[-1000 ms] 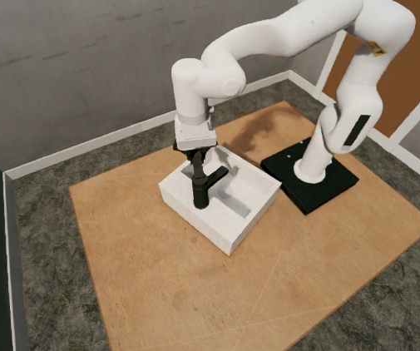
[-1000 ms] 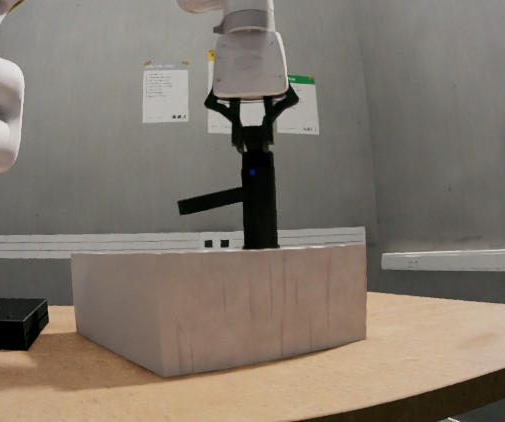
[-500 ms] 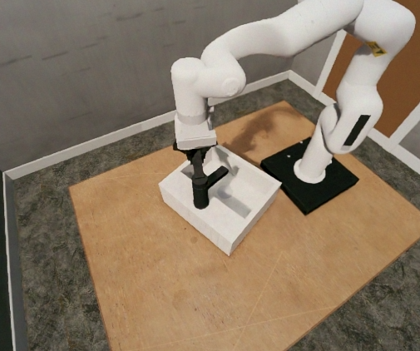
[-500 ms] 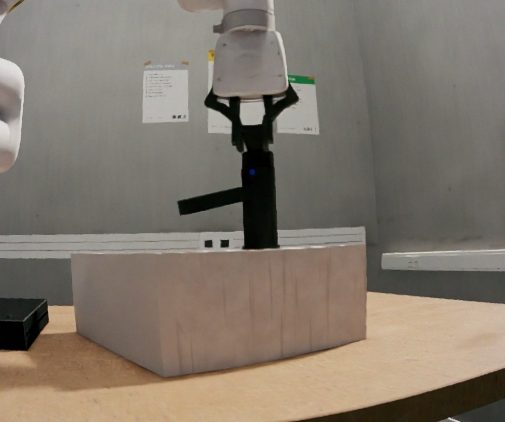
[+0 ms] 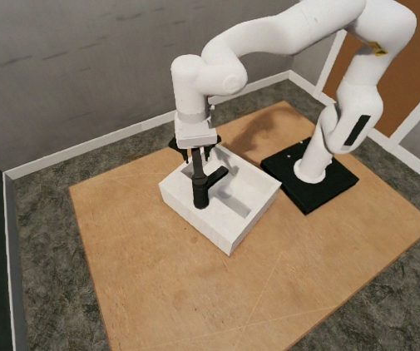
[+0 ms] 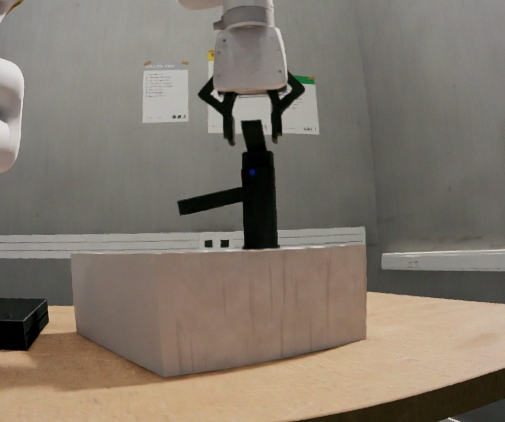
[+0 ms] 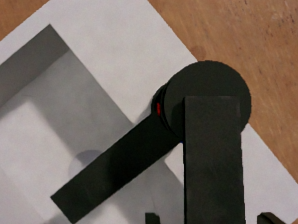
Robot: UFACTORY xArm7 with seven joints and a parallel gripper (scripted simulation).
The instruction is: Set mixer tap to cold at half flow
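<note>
A black mixer tap (image 5: 200, 192) (image 6: 259, 210) stands on the rim of a white sink block (image 5: 225, 234) (image 6: 221, 310) (image 7: 105, 35). Its spout (image 5: 218, 174) (image 6: 210, 199) (image 7: 112, 172) reaches out over the basin. The lever (image 5: 196, 160) (image 6: 254, 135) (image 7: 212, 160) stands up from the top of the tap body. A blue dot (image 6: 252, 172) shows on the body in the exterior view, and a red dot (image 7: 158, 108) shows in the wrist view. My gripper (image 5: 195, 158) (image 6: 252, 136) is open. Its fingers stand on either side of the lever's top, with a gap on each side.
The sink block sits on a wooden board (image 5: 175, 283) (image 6: 421, 340). The arm's black base plate (image 5: 333, 183) (image 6: 6, 320) lies beside the sink. Grey walls stand behind, with posters (image 6: 166, 95) on one of them.
</note>
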